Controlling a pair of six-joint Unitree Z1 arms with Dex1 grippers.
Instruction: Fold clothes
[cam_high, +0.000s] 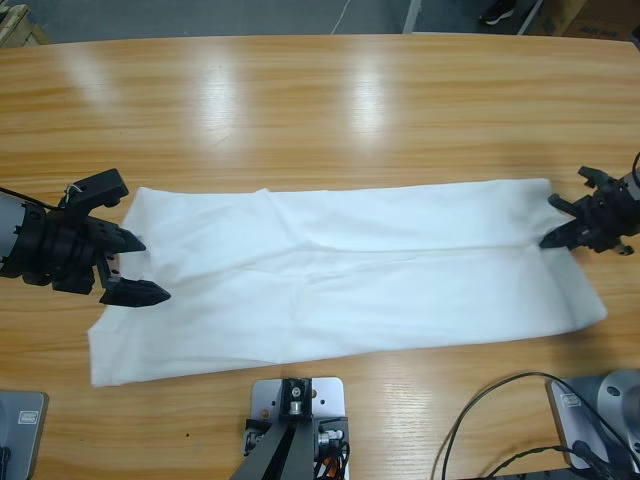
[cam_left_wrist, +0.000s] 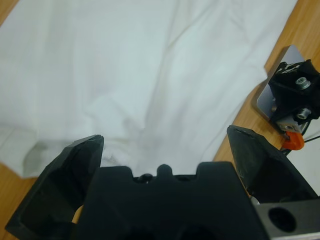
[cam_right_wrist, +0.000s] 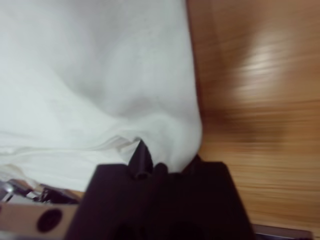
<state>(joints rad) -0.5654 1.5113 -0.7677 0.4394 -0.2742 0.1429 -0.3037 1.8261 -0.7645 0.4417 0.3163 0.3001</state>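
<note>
The clothes (cam_high: 340, 275) are one white shirt, lying flat as a long band across the wooden table. My left gripper (cam_high: 138, 268) is at the shirt's left end, open wide, with its two jaws above the cloth. The left wrist view shows the shirt (cam_left_wrist: 150, 70) spreading away between the spread jaws of the gripper (cam_left_wrist: 165, 150). My right gripper (cam_high: 552, 222) is at the middle of the shirt's right end. In the right wrist view the cloth (cam_right_wrist: 100, 80) bulges over that gripper (cam_right_wrist: 167, 159); its jaws are close together with a fold pinched between them.
Bare wooden table (cam_high: 320, 110) stretches beyond the shirt and along its near edge. A black cable (cam_high: 480, 400) loops at the lower right. The floor and some boxes show past the table's far edge.
</note>
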